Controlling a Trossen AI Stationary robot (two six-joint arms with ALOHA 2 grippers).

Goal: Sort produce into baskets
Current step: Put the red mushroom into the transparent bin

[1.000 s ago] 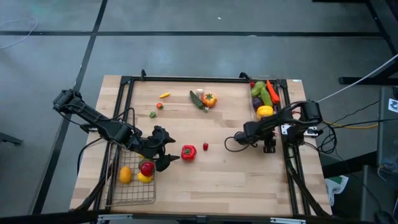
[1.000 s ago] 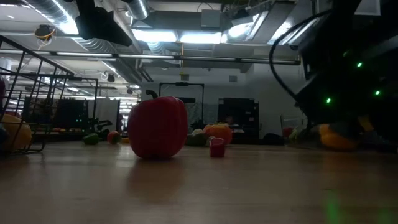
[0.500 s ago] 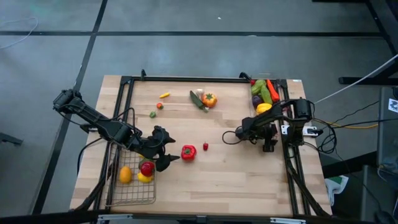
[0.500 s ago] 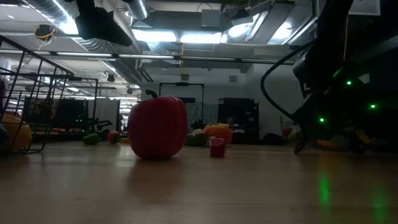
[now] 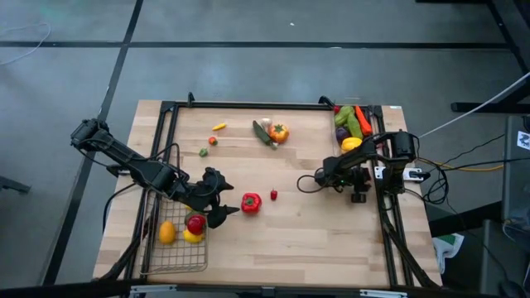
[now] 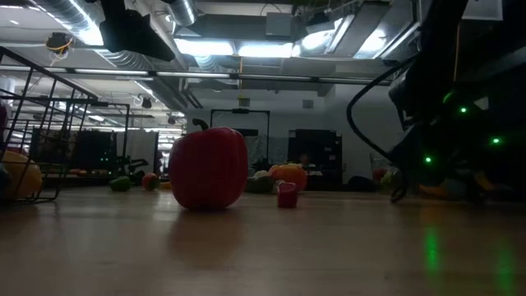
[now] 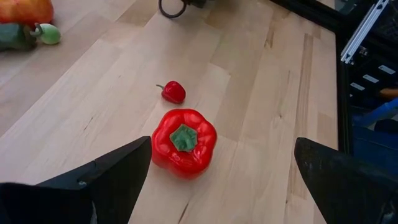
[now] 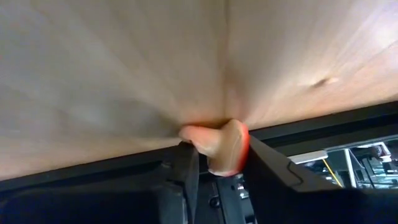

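A red pepper (image 5: 251,202) and a tiny red piece (image 5: 273,194) stand on the wooden table. My left gripper (image 5: 220,199) hovers open beside the wire basket (image 5: 175,258); its fingers flank the pepper (image 7: 183,140) from short of it. The basket holds a lemon (image 5: 167,233), a red fruit (image 5: 196,224) and a yellow one. My right gripper (image 5: 321,177) is down at the table on the right, shut on a small orange-red piece (image 8: 221,149). A clear bin (image 5: 351,126) at the far right holds green, orange, purple and yellow produce. My right gripper pinches the small orange-red piece (image 8: 231,144) between its two fingers (image 8: 266,167). The fingers slant down onto the table from its right side. The piece sits on the tabletop between them.
More produce lies at the far middle: a green cucumber (image 5: 263,132), an orange pepper (image 5: 280,132), a small yellow piece (image 5: 219,127), a small red one (image 5: 212,141) and a green one (image 5: 203,152). Black frame rails (image 5: 381,207) run along the table's sides.
My right gripper has sunk to the tabletop and shifted a little toward the far left, then stayed there. The produce has kept its place.
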